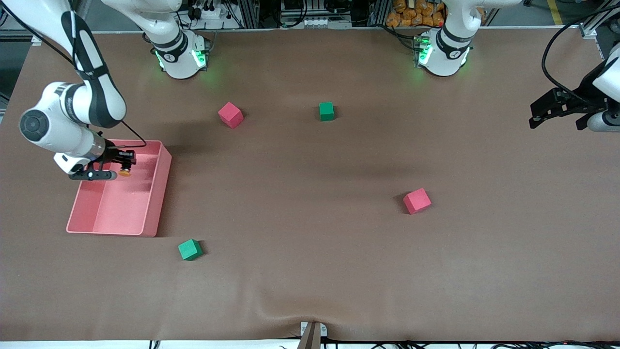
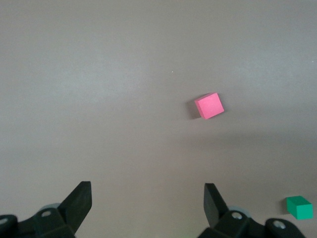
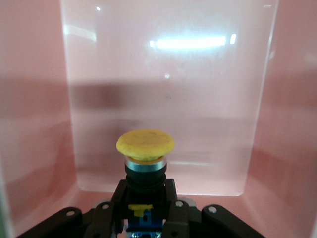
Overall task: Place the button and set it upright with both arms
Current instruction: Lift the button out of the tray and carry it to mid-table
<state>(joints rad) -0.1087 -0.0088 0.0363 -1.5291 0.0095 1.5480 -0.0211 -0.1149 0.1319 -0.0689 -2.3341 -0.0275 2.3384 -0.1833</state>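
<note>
My right gripper (image 1: 125, 165) is shut on the button (image 1: 125, 171) and holds it over the pink tray (image 1: 157, 194), near the tray's end toward the robot bases. In the right wrist view the button (image 3: 145, 148) shows a yellow cap, a silver ring and a black body with blue and yellow marks, clamped between the black fingers (image 3: 119, 198), cap pointing at the tray's floor (image 3: 168, 99). My left gripper (image 1: 557, 112) is open and empty, up in the air over the left arm's end of the table; its fingers (image 2: 79, 201) frame bare table.
Two red cubes (image 1: 230, 115) (image 1: 417, 200) and two green cubes (image 1: 326, 111) (image 1: 190, 249) lie scattered on the brown table. The left wrist view shows a red cube (image 2: 209, 105) and a green cube (image 2: 299, 207). A small bracket (image 1: 312, 334) sits at the front table edge.
</note>
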